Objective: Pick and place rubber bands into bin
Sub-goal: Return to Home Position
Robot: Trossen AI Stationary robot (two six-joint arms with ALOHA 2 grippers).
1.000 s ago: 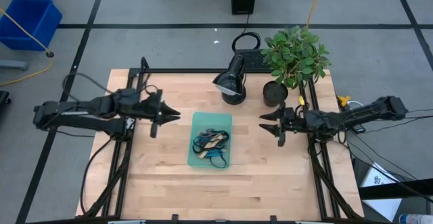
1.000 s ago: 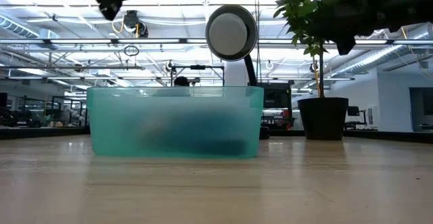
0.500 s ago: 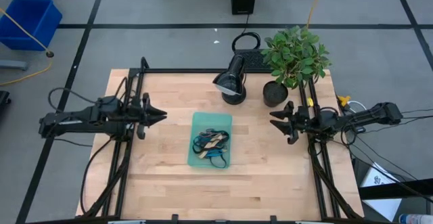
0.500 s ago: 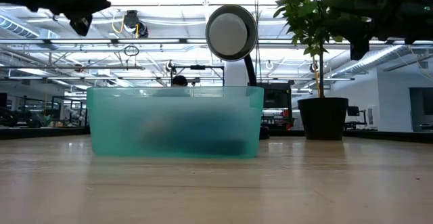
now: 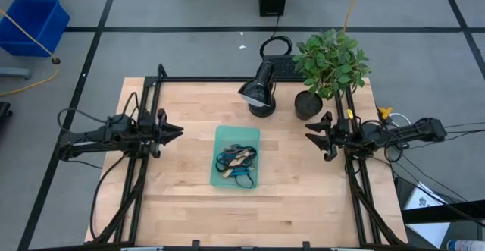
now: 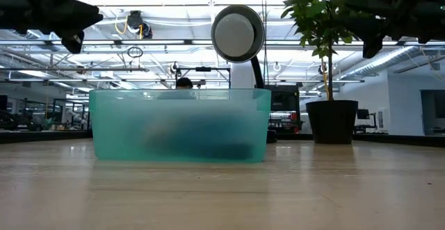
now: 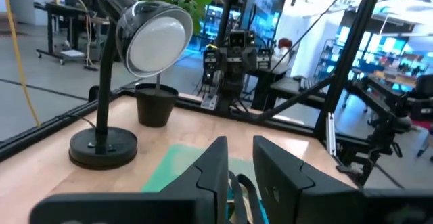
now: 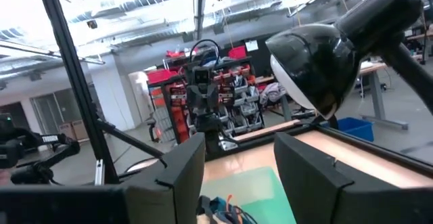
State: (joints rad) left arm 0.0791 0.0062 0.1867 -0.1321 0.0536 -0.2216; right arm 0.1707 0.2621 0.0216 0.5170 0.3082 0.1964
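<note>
The teal-green bin (image 5: 222, 177) stands on the wooden table's middle and holds a heap of rubber bands (image 5: 236, 162) in black, blue and tan. In the low view the bin (image 6: 181, 126) shows them only as a dark blur. My left gripper (image 5: 176, 132) hovers above the table left of the bin, empty, with a narrow gap between its fingers (image 7: 240, 163). My right gripper (image 5: 311, 141) hovers right of the bin, open and empty (image 8: 237, 163). Both point toward the bin.
A black desk lamp (image 5: 260, 92) and a potted plant (image 5: 327, 65) stand at the table's far edge. Black frame rails run along the left (image 5: 140, 183) and right (image 5: 356, 190) sides. A deep blue tub (image 5: 30, 23) sits on the floor beyond the table.
Both arms have drawn back from the bin. My left gripper has gone toward the table's left edge and my right gripper toward the right edge. The bin and the rubber bands have not moved.
</note>
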